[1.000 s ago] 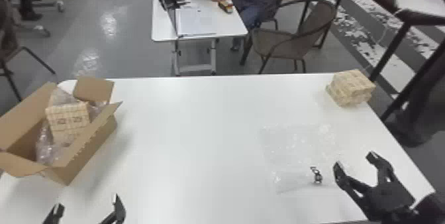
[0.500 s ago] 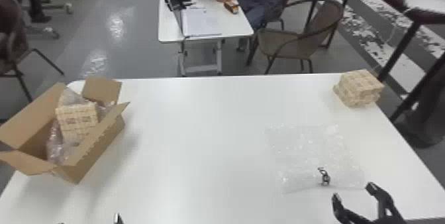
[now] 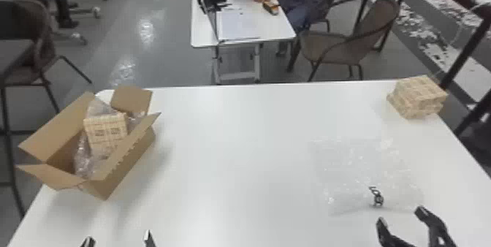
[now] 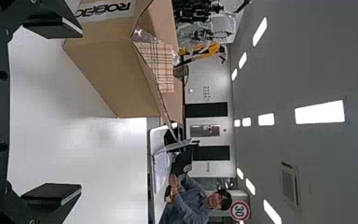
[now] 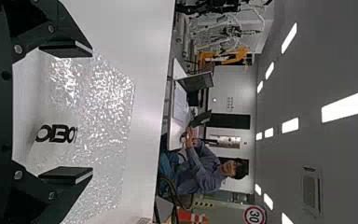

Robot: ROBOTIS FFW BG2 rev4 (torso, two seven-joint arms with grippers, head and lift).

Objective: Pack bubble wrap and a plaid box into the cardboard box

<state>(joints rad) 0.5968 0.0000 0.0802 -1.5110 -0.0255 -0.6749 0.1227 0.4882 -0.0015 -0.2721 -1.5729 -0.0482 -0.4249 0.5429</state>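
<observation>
Cardboard box point(image 3: 128, 166), blocky plaid box point(image 3: 106, 129) inside, pebbly bubble wrap point(image 3: 350, 169)

Cardboard box point(image 3: 126, 164): matt, smooth-sided. Plaid box point(image 3: 106, 129), inside it: smooth-faced. Bubble wrap point(image 3: 350, 166), right of it: clear glossy plastic, bumpy. Table point(image 3: 226, 147), under it: smooth, faint sheen.

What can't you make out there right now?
- Under the plaid box in the cardboard box, head view: hidden by the plaid box, packed wrap and near flap.
- Left gripper base, head view: cut off by bottom edge.
- Stacked plaid boxes' far side, head view: hidden by the stack.
</observation>
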